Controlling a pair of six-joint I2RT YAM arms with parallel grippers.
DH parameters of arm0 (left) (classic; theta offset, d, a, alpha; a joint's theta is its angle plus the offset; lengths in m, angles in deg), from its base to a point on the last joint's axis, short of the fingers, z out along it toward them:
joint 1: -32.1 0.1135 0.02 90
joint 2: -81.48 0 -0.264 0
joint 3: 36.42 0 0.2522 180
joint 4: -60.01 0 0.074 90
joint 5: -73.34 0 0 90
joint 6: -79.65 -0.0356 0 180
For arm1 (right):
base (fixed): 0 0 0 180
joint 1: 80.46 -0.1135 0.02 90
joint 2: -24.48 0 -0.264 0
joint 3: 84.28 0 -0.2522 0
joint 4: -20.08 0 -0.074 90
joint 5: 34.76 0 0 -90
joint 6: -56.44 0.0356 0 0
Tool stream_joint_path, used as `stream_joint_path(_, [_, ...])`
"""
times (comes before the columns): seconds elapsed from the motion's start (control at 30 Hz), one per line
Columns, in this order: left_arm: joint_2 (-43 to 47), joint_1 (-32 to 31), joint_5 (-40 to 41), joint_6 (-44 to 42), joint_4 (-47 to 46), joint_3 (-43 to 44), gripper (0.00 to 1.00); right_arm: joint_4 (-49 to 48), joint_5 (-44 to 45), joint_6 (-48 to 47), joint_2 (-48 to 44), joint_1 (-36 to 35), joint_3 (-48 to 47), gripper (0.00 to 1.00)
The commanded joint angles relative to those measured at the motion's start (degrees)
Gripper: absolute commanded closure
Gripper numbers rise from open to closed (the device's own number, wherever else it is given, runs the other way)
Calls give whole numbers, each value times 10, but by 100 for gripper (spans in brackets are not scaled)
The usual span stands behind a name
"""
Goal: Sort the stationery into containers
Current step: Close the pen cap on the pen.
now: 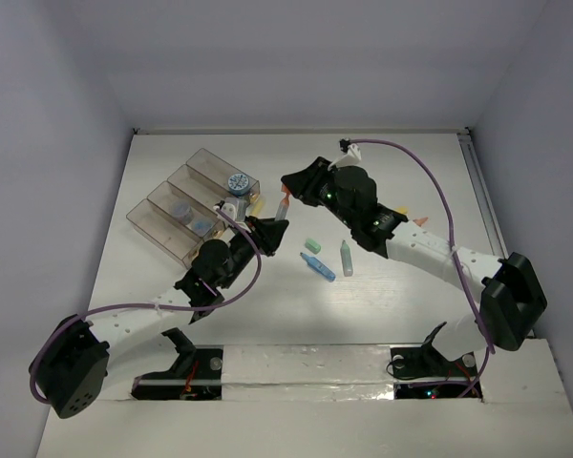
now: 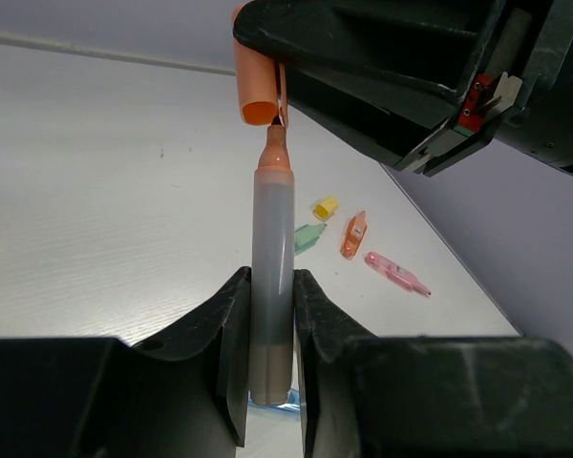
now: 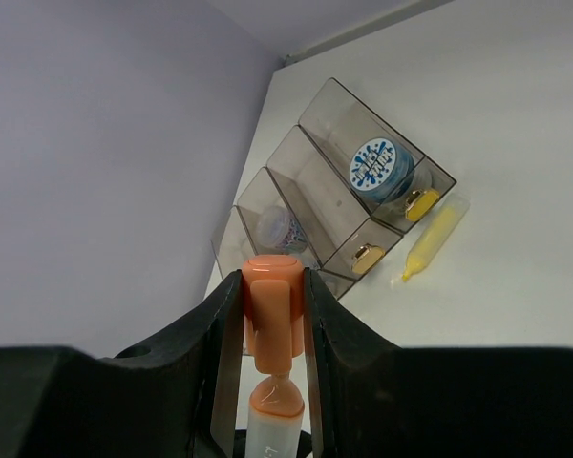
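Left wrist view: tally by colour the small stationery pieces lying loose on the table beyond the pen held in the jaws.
Yellow short plastic piece: 1
Green translucent pen: 1
Orange translucent pen: 1
Pink translucent pen: 1
Blue pen: 1
Total: 5

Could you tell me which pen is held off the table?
The orange pen: left gripper clamps its barrel, right gripper its cap; the others lie loose on the table.
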Motion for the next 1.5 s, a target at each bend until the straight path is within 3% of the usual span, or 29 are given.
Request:
stream_joint_path(0.0, [3,-3,12,-9,-33,10,100,-26,13,-8,-8,-12,2,99])
stream_joint_path(0.33, [22,-3,20,-14,-18,-3,100,-23,52,-23,-35,-12,16,99])
stream_joint_path(1.47, [8,-3,52,-22,-39,15,100,-56,13,14,5,-39,33,99])
